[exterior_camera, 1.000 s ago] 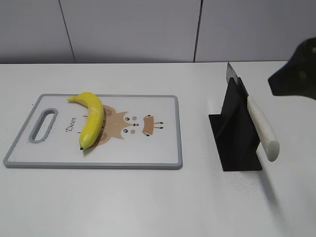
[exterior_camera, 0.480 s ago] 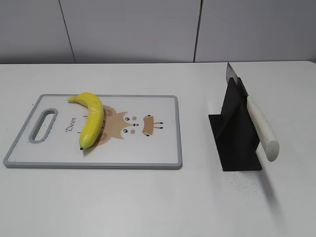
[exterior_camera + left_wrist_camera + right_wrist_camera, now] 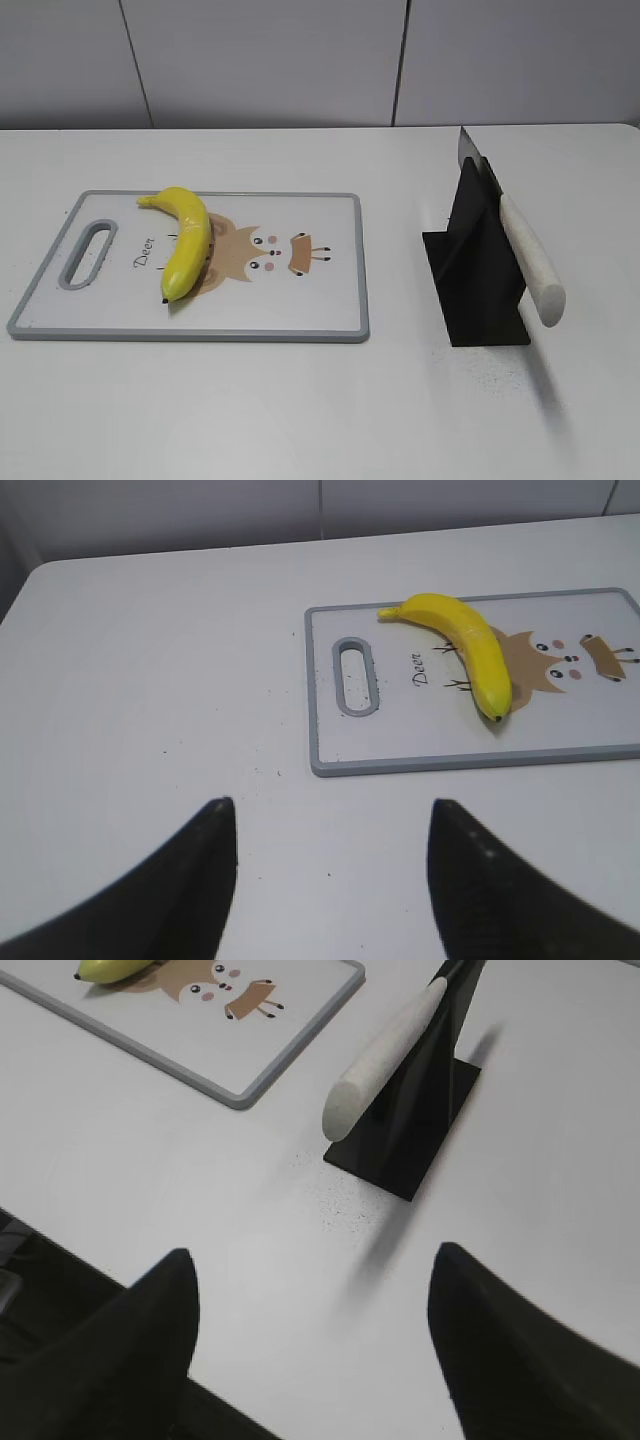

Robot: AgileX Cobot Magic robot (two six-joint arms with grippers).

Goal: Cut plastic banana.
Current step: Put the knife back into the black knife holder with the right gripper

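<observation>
White table (image 3: 300,410) bare around cutting board (image 3: 330,300); plastic banana (image 3: 186,240) on board's left half; knife (image 3: 527,258) in black stand (image 3: 480,290) right of board. Left gripper (image 3: 330,880), right gripper (image 3: 310,1350) both hover with jaws apart, clear of board.

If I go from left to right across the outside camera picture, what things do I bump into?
Cutting board's handle hole → plastic banana → deer drawing → black knife stand → knife's white handle. No robot hand shows in that picture.

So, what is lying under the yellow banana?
The plastic banana lies on the cutting board, over part of its printed deer drawing and beside the word "Deer". The print directly beneath the banana is covered.
</observation>
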